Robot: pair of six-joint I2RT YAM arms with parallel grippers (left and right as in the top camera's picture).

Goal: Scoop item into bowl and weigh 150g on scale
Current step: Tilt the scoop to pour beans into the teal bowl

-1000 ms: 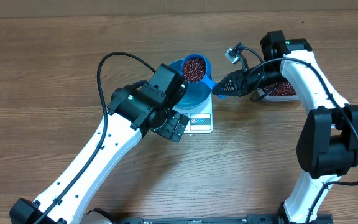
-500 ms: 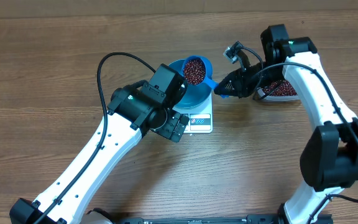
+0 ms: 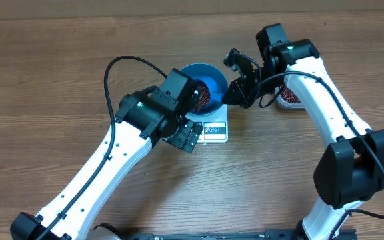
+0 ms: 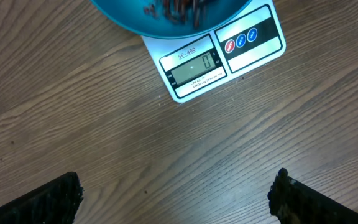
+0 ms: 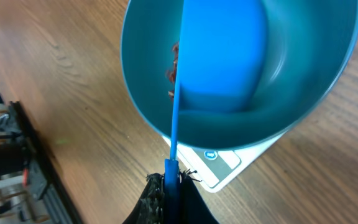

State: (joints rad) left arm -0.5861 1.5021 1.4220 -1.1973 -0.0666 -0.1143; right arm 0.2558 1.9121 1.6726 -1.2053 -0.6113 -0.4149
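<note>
As the right gripper (image 5: 171, 190), pressed together on the thin handle, rolls over, the scoop (image 5: 224, 55) that sat upright and heaped a moment ago is now tipped into the bowl (image 3: 209, 66), and beans (image 3: 204, 98) are spilling down its near-left wall! That looks like the first load in, though the scale (image 4: 221, 52) under the bowl shows zero on its display, so the weighing has far to go. How many beans landed is hard to say, because the left arm covers that side of the bowl from above. The left gripper (image 4: 176, 202) hangs spread wide and empty over bare surface (image 4: 104, 137) just near of the scale. To the right, the tub (image 3: 281, 103) holds more beans, well clear of the pour.
</note>
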